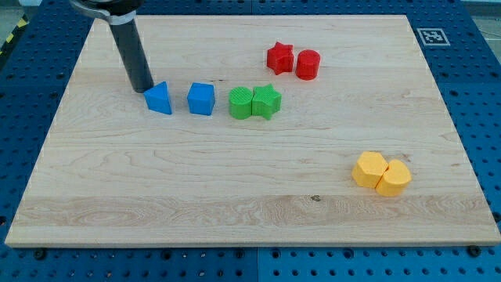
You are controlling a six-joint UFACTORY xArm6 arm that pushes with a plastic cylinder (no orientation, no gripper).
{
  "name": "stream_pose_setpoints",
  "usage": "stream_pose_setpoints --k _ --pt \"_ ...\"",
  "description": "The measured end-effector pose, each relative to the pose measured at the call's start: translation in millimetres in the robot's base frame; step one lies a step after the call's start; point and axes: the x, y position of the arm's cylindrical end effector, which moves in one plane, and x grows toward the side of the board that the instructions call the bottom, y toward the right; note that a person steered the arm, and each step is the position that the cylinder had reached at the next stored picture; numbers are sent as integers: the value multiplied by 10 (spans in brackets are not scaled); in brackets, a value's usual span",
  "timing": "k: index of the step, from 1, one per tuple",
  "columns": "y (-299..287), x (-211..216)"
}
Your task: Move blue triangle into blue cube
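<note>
The blue triangle [159, 99] lies on the wooden board at the upper left. The blue cube [200, 99] sits just to its right, a small gap between them. My tip [142, 88] is at the lower end of the dark rod, right against the triangle's upper left side. The rod rises toward the view's top left.
A green cylinder [241, 103] and a green star [266, 101] touch each other right of the blue cube. A red star [279, 58] and a red cylinder [308, 64] sit near the top. Two yellow blocks [380, 174] lie at the lower right. The wooden board [250, 227] rests on a blue pegboard.
</note>
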Motion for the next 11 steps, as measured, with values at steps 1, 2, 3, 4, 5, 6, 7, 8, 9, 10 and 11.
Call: stream_pose_setpoints --k 1,2,3,4,5,6,7,8,9,10,11 --pt "-224 121" --pt "-177 197" --pt "60 197" --pt "299 197" --pt "606 197" --pt "588 197" --pt "349 326" --pt "272 675" --pt "319 946" --pt "569 893" --pt "646 711"
